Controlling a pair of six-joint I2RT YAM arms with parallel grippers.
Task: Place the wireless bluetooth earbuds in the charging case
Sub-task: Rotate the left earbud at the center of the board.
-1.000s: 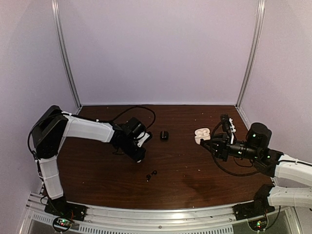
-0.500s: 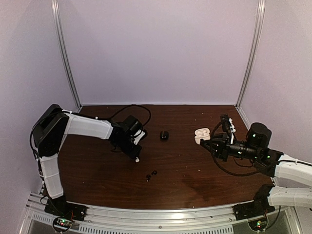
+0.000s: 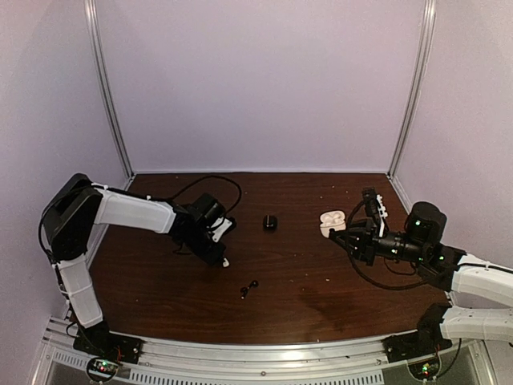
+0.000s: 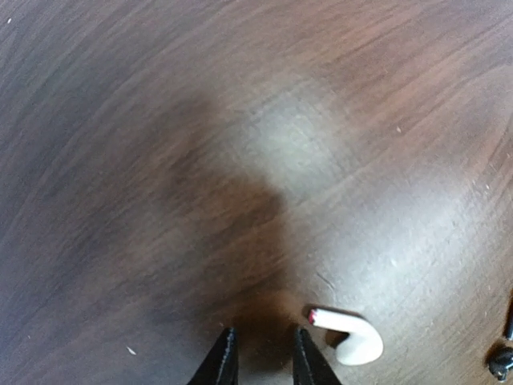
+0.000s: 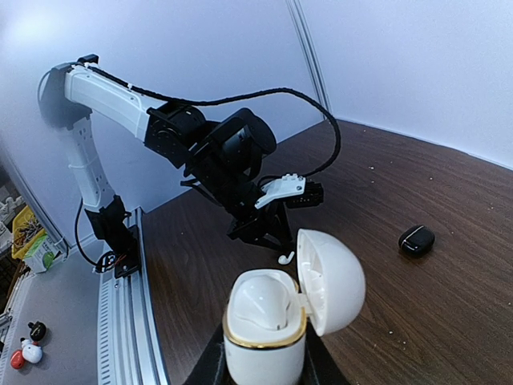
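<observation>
A white earbud (image 4: 355, 339) lies on the dark wooden table just right of my left gripper (image 4: 261, 362), outside its fingers. The jaws stand a little apart with only bare table between them. From above, that earbud (image 3: 226, 261) shows at the tip of the left gripper (image 3: 220, 256). Two black earbuds (image 3: 248, 288) lie nearer the front edge and peek in at the left wrist view's right border (image 4: 501, 362). My right gripper (image 5: 264, 365) is shut on the white, gold-rimmed charging case (image 5: 266, 333), which it holds upright with the lid open. The case (image 3: 331, 220) is over the table's right part.
A small black case (image 3: 270, 222) lies shut at mid-table, also seen in the right wrist view (image 5: 417, 240). A black cable (image 3: 216, 183) loops behind the left arm. Pale walls and metal posts close in the back and sides.
The left arm has drawn back to the left and its jaws have narrowed, leaving the white earbud uncovered on the table. The right arm and case have not moved.
</observation>
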